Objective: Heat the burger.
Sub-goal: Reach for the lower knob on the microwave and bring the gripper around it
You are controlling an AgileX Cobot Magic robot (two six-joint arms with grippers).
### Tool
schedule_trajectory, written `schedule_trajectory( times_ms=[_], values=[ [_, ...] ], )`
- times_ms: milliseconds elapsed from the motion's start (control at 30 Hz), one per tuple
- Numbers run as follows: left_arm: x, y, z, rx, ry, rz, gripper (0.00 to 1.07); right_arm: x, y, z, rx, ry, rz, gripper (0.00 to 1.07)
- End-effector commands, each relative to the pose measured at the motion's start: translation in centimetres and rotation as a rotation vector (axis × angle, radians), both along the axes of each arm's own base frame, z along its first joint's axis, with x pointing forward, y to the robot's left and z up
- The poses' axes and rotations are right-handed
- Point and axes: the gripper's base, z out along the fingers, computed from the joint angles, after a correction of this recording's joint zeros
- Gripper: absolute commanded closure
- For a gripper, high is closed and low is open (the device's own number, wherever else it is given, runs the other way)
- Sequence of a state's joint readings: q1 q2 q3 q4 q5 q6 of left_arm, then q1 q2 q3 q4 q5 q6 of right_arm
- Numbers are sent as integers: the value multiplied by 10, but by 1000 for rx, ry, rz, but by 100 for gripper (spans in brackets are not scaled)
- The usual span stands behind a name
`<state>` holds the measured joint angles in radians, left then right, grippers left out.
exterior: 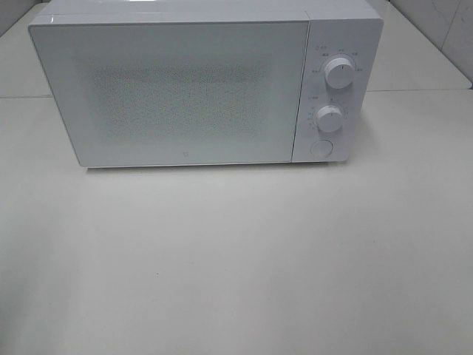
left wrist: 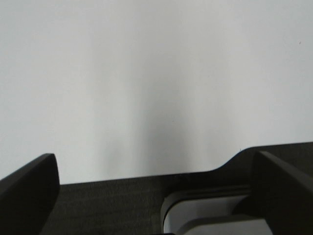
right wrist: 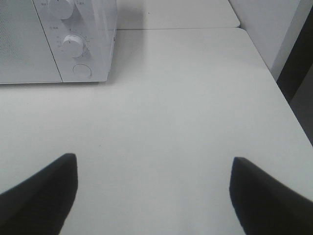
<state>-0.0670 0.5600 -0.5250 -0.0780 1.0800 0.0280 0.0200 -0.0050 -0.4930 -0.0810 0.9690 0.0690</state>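
A white microwave [exterior: 177, 81] stands at the back of the white table [exterior: 236, 266] with its door shut. It has two round knobs, an upper one [exterior: 339, 72] and a lower one [exterior: 329, 118], with a round button [exterior: 321, 147] below. The burger is out of view. Neither arm shows in the exterior view. My left gripper [left wrist: 151, 171] is open and empty over the table's edge. My right gripper [right wrist: 154, 169] is open and empty above bare table, in front and right of the microwave [right wrist: 58, 39].
A dark floor strip [left wrist: 122, 205] and a white base part [left wrist: 205, 215] show past the table's edge in the left wrist view. The table's right edge [right wrist: 281, 88] borders a dark gap. A second table [exterior: 425, 52] stands behind.
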Motion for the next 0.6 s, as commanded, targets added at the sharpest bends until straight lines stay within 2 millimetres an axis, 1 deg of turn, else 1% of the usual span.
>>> schedule_trajectory(
  times_ms=[33, 100, 133, 167, 200, 233, 267, 300, 333, 400, 433, 500, 600],
  values=[
    [-7, 1, 2, -3, -53, 4, 9, -4, 0, 0, -8, -36, -6, 32],
    [-28, 2, 11, -15, -194, 3, 9, -4, 0, 0, -8, -36, -6, 32],
    [-28, 2, 11, -15, -194, 3, 9, -4, 0, 0, -8, -36, -6, 32],
    [-33, 2, 12, -22, -231, 3, 9, -4, 0, 0, -8, -36, -6, 32],
    [-43, 2, 15, -26, -296, 2, 9, -4, 0, 0, -8, -36, -6, 32],
    [-43, 2, 15, -26, -296, 2, 9, -4, 0, 0, -8, -36, -6, 32],
    [-49, 3, 16, -29, -332, 2, 9, -4, 0, 0, -8, -36, -6, 32],
    [-59, 3, 18, -39, -394, 0, 9, -4, 0, 0, -8, -36, -6, 32],
    [-59, 3, 18, -39, -394, 0, 9, -4, 0, 0, -8, -36, -6, 32],
    [-69, 4, 19, -42, -461, -1, 9, -4, 0, 0, -8, -36, -6, 32],
    [-69, 4, 19, -42, -461, -1, 9, -4, 0, 0, -8, -36, -6, 32],
    [-77, 4, 19, -36, -513, 30, 9, -4, 0, 0, -8, -36, -6, 32],
    [-81, 4, 19, -29, -540, 59, 9, -4, 0, 0, -8, -36, -6, 32]
  ],
)
